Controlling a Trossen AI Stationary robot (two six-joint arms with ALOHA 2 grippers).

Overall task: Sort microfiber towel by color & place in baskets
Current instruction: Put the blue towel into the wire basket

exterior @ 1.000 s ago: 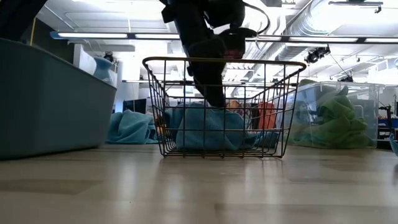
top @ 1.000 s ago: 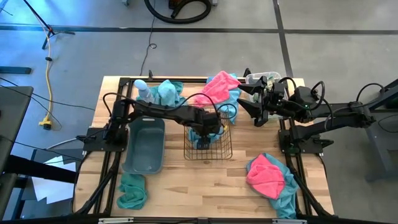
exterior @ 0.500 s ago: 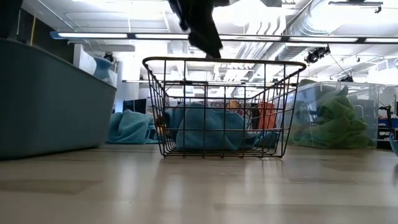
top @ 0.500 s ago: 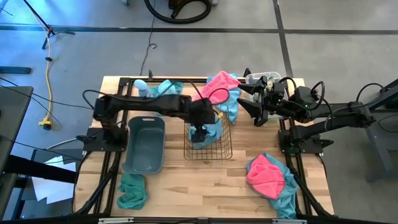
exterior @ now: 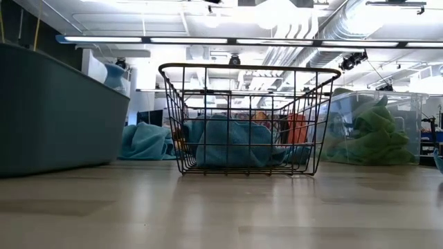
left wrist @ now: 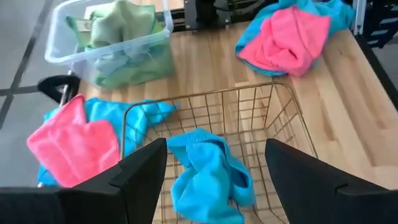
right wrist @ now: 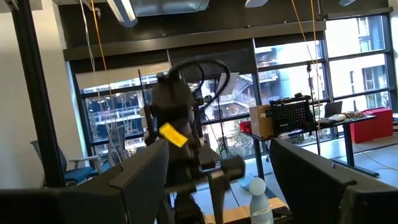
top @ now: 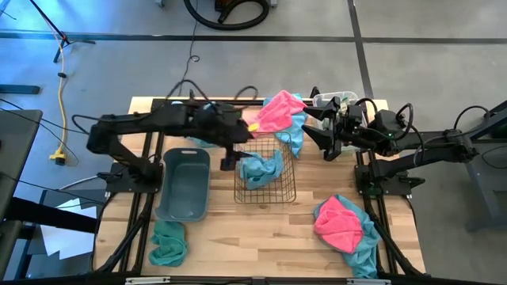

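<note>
Lifted clear of the wire basket (top: 265, 176), your left gripper (top: 230, 157) hangs with jaws released, its teal towel (top: 261, 166) dropped inside, while your right gripper (top: 315, 127) waits open-jawed over the bench's (top: 261, 237) far corner.

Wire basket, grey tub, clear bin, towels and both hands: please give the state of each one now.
Wire basket: upright, one teal towel inside.
Grey tub: upright, empty.
Clear bin: upright, holds green towels.
Left hand: open, holds nothing, between tub and basket.
Right hand: open, holds nothing, near the clear bin.
Pink towels: loose on the table.
</note>
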